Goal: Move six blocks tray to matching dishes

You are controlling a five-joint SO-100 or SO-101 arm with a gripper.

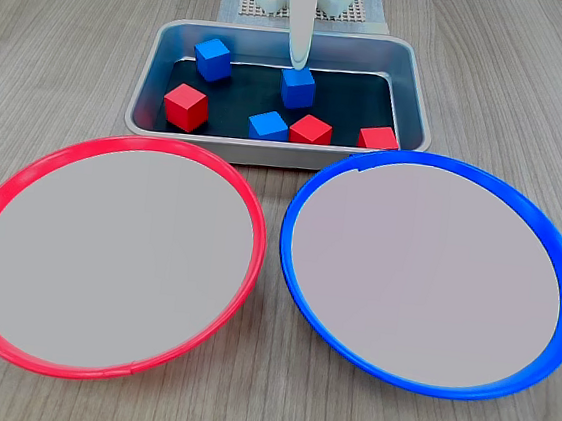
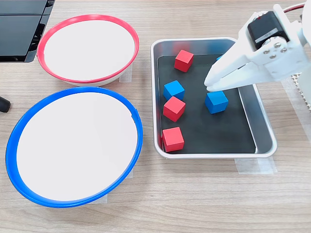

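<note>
— Where are the blocks?

— All six sit in the tray [image 2: 262, 127], right of centre in a fixed view: red ones [image 2: 183, 60] [image 2: 174, 108] [image 2: 172, 139], blue ones [image 2: 173, 90] [image 2: 216, 101], the sixth [image 1: 212, 59] at upper left in the other fixed view.

— And the claw?

— The gripper [image 2: 209, 85] hangs just above the blue block, fingertips drawn together, gripping nothing. The red dish [image 2: 87, 77] at upper left and the blue dish [image 2: 73, 194] at lower left hold no blocks.
</note>
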